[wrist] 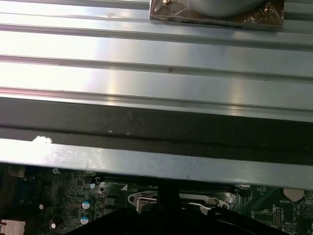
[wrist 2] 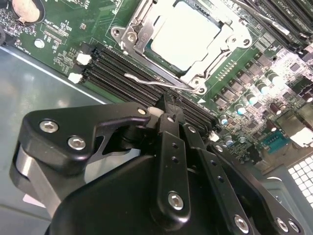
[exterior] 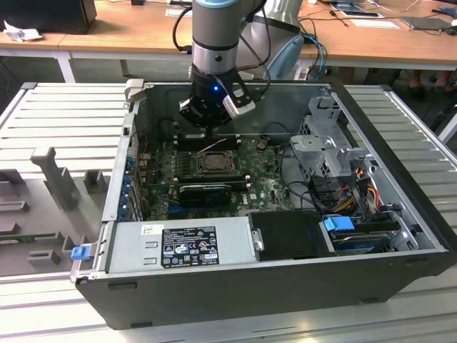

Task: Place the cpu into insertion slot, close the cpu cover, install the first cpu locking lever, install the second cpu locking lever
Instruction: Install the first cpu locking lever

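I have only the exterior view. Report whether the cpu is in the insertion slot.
Observer: It is seated. In the second wrist view the cpu lies pale face up, showing through the window of the lowered cpu cover.
Operator: Now tell me what the gripper is nearest to.
Observer: In the second wrist view the gripper has its tip right beside a thin wire lever that runs along the cover's edge on the gripper's side. I cannot tell whether they touch.
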Available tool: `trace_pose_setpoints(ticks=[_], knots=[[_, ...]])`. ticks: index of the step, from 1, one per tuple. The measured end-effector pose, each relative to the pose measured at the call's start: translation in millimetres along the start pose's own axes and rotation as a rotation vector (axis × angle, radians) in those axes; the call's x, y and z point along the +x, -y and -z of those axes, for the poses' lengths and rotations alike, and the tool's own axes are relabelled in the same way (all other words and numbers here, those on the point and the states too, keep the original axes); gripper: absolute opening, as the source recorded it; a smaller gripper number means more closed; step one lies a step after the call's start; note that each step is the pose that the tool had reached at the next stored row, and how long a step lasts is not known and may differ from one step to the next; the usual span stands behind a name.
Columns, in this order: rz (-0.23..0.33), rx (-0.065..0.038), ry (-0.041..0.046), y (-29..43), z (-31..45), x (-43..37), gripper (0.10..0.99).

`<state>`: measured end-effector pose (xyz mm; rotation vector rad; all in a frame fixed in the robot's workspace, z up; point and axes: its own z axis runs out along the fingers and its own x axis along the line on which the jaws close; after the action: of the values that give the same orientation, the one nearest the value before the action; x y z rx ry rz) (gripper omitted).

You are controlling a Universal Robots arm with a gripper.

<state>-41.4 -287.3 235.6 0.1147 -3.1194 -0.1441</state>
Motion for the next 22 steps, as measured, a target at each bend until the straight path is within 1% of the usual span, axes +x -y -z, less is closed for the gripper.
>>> trace_pose_setpoints(ticks=[6, 8, 11, 15, 17, 22], knots=[[0.001, -0.001, 0.0002, 0.3, -0.5, -5.1, 0.106], [0.001, 0.000, -0.0001, 0.5, -3.1, -8.5, 0.106], [0.000, -0.002, 0.0007, 0.9, -5.7, -11.2, 0.106], [-0.004, -0.006, 0.0157, 0.9, -6.3, -11.3, 0.106], [-0.005, -0.008, 0.0215, 1.0, -7.3, -11.4, 0.106], [-0.006, -0.008, 0.0231, 1.4, -10.9, -11.4, 0.106]])
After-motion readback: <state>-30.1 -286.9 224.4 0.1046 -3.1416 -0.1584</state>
